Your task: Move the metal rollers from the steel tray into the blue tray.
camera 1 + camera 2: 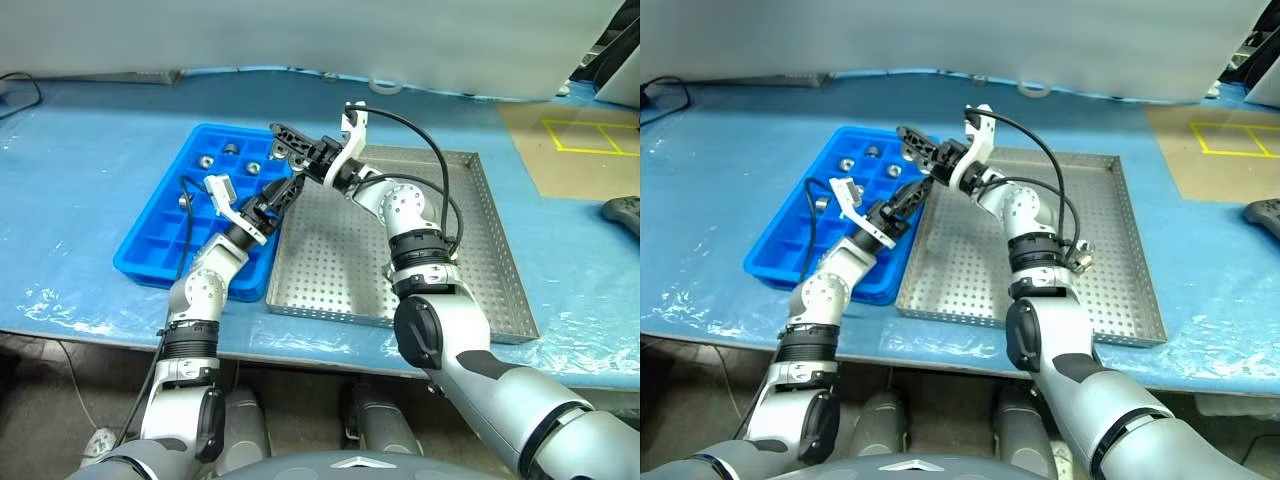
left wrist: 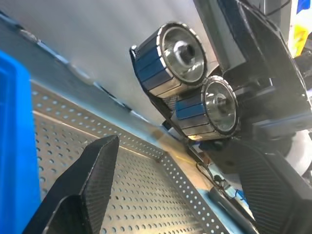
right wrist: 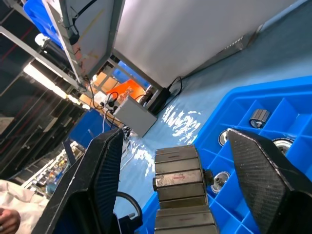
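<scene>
Fingers (image 3: 105,175) spread; rollers (image 3: 259,117) in blue tray (image 3: 292,92).

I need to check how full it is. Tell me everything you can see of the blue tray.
The blue tray is bright plastic, rectangular, split into a grid of small square compartments. It lies flat on the blue-covered table, its long side against the steel tray. A few metal rollers sit in its far compartments; most nearer ones look empty. Both grippers hover above its edge.

counter: blue plastic-sheeted counter (image 1: 90,180) | far right: black rounded device (image 1: 625,212) | beyond: tan mat, yellow tape square (image 1: 590,135)
</scene>
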Controlling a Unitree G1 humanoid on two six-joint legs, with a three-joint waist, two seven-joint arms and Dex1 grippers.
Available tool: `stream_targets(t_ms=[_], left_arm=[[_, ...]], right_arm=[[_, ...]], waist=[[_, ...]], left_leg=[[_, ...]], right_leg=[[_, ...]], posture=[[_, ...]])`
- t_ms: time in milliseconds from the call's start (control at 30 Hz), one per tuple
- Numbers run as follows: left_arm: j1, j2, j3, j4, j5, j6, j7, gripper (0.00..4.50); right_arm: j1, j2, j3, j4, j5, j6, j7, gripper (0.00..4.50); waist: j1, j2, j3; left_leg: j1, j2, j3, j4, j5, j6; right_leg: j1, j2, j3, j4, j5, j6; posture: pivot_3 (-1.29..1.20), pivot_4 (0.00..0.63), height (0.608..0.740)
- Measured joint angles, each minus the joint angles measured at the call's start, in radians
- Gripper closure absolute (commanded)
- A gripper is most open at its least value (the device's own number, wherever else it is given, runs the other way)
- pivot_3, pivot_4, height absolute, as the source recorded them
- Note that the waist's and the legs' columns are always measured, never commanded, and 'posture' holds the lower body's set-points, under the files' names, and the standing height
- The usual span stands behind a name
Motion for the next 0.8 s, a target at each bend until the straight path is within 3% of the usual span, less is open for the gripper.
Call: stream_targets(t_ms=[800], left_arm=[[0.037, -0.033, 0.027, -0.058, -0.121, 0.092, -0.047, 0.56]], right_arm=[[0.032, 0.009, 0.038, -0.004, -0.008, -0.028, -0.029, 0.98]], waist=[[-0.003, 0.001, 0.0]], left_leg=[[0.005, -0.001, 0.002, -0.002, 0.0, 0.0]], right_leg=[[0.003, 0.0, 0.003, -0.001, -0.002, -0.003]], posture=[[-0.32, 0.15, 0.74]])
